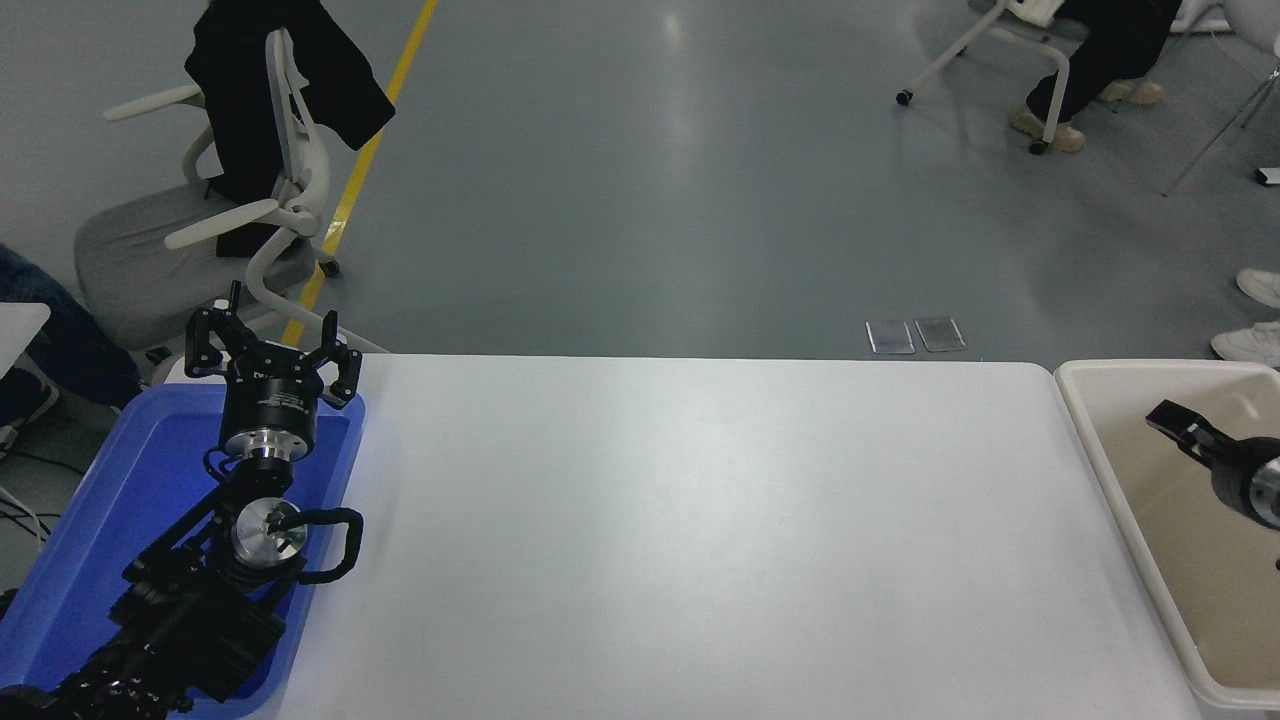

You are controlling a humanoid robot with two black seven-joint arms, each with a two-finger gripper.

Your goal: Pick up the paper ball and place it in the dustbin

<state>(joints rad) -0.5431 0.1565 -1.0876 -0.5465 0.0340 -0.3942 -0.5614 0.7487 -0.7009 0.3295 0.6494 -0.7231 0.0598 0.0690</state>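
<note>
The cream-beige dustbin (1140, 367) stands at the table's right end, partly cut off by the picture's edge. My right gripper (1178, 425) reaches in from the right edge and hangs over the bin's inside; only part of it shows. The paper ball is not in view, neither on the table nor in the part of the bin that shows. My left gripper (270, 340) is open and empty, parked at the lower left over the blue tray (90, 500).
The white table (700, 520) spans the middle. An office chair with a dark garment (260, 150) stands beyond the far left corner. A seated person's legs (1090, 70) show at the top right, and shoes (1250, 340) behind the bin.
</note>
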